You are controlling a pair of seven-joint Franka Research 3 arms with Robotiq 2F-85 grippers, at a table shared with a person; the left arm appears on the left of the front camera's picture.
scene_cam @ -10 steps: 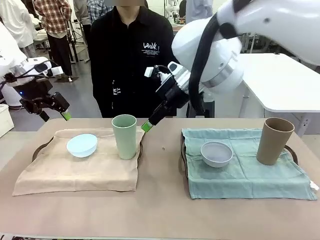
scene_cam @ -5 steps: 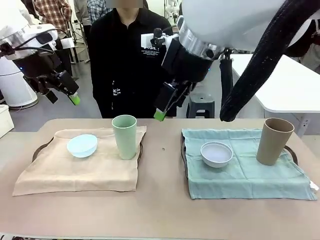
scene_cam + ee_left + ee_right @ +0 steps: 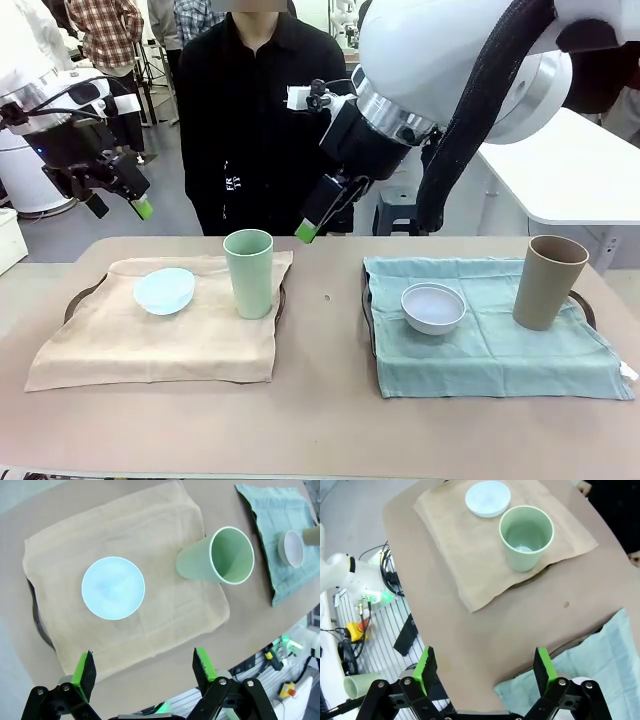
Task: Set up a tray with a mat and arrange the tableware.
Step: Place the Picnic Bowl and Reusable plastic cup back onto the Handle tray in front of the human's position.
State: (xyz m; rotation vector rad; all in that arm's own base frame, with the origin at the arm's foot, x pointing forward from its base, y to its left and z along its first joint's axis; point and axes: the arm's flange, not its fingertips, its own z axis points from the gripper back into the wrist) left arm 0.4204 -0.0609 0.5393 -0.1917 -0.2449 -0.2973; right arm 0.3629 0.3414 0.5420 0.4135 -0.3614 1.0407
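Two place settings sit side by side on a brown table (image 3: 320, 420) as a person in a black shirt (image 3: 255, 110) stands at the far edge. On the robot's left, a tan mat (image 3: 150, 335) covers a dark tray (image 3: 72, 302) whose rim peeks out at the mat's edge; a pale blue bowl (image 3: 164, 290) rests on the mat, with a pale green cup (image 3: 249, 272) standing upright just beside it, toward the table's middle. The wrist view above them looks straight into both: the bowl holds nothing, and the cup's interior looks bare.

On the right, a teal mat (image 3: 490, 345) drapes a second tray (image 3: 583, 305). A white-grey bowl (image 3: 433, 307) sits near its inner edge, and a tan-brown cup (image 3: 548, 281) stands upright at the far outer corner, well apart from the bowl. The bowl appears empty; the inside of the tan-brown cup cannot be seen.

Both arms hang above the table, touching nothing. The left gripper (image 3: 118, 205) hovers high over the left side with its green-padded fingers spread and nothing between them. The right gripper (image 3: 318, 215) is raised over the middle, to the right of the green cup, its fingers likewise parted and empty.
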